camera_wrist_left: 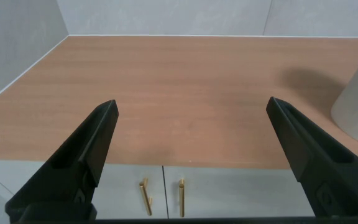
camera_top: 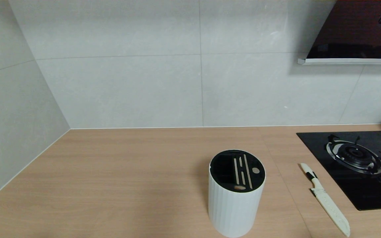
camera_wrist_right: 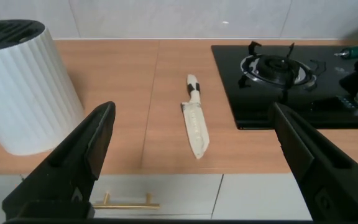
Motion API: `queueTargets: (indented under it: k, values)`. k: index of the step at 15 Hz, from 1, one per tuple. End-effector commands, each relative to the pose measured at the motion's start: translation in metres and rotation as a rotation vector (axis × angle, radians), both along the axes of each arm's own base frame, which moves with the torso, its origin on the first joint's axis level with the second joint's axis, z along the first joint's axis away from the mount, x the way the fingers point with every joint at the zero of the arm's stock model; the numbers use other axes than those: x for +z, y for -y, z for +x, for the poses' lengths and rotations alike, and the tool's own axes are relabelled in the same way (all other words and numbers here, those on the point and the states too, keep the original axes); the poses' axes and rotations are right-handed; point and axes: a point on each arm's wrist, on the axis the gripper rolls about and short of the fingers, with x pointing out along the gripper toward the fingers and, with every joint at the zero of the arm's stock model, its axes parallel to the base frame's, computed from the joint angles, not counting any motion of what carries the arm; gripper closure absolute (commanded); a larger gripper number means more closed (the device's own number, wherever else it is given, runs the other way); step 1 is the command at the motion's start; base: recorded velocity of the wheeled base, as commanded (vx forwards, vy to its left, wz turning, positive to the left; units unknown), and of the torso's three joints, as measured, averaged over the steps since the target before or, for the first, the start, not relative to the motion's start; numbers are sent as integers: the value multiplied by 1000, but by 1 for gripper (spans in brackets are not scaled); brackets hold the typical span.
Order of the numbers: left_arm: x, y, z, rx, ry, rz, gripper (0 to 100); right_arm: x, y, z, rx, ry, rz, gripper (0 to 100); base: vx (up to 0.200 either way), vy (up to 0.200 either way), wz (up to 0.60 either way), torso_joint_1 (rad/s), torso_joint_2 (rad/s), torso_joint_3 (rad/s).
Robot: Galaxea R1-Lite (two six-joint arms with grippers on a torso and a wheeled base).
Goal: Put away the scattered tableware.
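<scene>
We see a white knife (camera_top: 325, 199) lying flat on the counter (camera_top: 127, 185), right of an upright ribbed white knife block (camera_top: 235, 201).

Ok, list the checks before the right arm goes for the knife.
1. Right gripper open and empty: ok.
2. Knife lying free on the counter, nothing on it: ok.
3. Knife apart from the hob: ok.
4. Holder upright, top slots uncovered: ok.
5. Left gripper open and empty: ok.
6. Which slot fits the blade: cannot tell.
</scene>
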Motion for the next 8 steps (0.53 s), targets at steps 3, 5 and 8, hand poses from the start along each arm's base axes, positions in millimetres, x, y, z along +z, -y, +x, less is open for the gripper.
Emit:
queueTargets:
  k: [3, 5, 8]
  values:
    - [0, 0, 0, 0, 0, -1, 0, 95, 0, 14, 37, -16, 15, 0, 0, 0, 0, 0, 0, 0]
    - [0, 0, 0, 0, 0, -1, 0, 107, -1, 53, 46, -193, 5, 0, 0, 0, 0, 0, 0, 0]
    - [0, 0, 0, 0, 0, -1, 0, 100, -4, 111, 63, -458, 0, 0, 0, 0, 0, 0, 0, 0]
